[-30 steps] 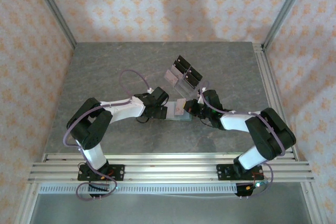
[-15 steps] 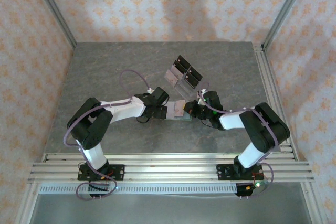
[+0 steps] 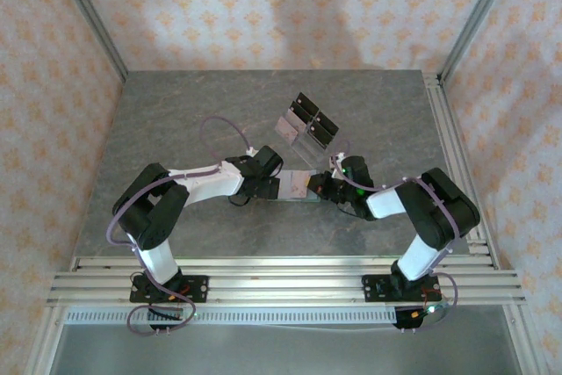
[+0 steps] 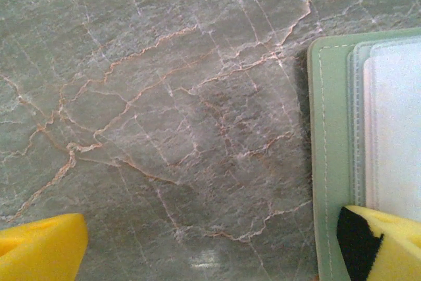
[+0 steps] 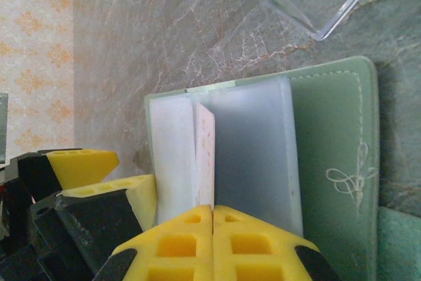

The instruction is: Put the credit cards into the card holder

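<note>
Being held edge-on in the closed right pincer (image 5: 212,218), the thin pale pink card (image 5: 204,156) could be buckled if the soft sage-green wallet (image 5: 329,129), mid-surface (image 3: 176,129), is shifted under the wide-open left pincer (image 4: 210,251)

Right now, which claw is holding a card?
The right claw, shut on the pinkish card over the green wallet; the left claw stands open.

Pinkish card (image 5: 205,156) within open green wallet (image 5: 329,143)
</note>
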Available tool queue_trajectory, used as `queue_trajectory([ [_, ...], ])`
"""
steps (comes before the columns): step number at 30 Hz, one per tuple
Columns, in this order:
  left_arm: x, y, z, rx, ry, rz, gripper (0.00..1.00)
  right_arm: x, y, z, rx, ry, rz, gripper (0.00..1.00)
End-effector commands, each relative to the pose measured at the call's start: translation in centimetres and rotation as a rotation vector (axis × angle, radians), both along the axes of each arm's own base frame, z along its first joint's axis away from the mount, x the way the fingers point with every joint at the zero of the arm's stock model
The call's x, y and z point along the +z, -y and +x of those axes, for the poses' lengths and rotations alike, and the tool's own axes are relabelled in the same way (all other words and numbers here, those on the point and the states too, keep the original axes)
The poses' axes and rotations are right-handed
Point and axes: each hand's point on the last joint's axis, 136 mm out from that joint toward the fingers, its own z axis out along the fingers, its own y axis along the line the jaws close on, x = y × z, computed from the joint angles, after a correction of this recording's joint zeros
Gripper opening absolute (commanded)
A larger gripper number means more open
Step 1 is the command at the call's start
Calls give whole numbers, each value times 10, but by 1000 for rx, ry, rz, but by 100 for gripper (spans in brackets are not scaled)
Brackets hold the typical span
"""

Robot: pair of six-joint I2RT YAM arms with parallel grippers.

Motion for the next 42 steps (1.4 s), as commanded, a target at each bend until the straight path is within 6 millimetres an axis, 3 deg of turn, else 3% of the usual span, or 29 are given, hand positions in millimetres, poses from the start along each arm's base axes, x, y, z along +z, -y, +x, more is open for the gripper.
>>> queue_trajectory([
  [1, -11, -22, -9, 30, -43, 110, 98, -2, 1, -1, 6, 10, 12, 0],
  [22, -13, -21, -10, 29, -46, 106, 98, -18, -7, 2, 30, -39, 25, 0],
  [42, -14, -19, -11, 30, -48, 101, 98, -27, -27, -3, 103, -88, -39, 0],
])
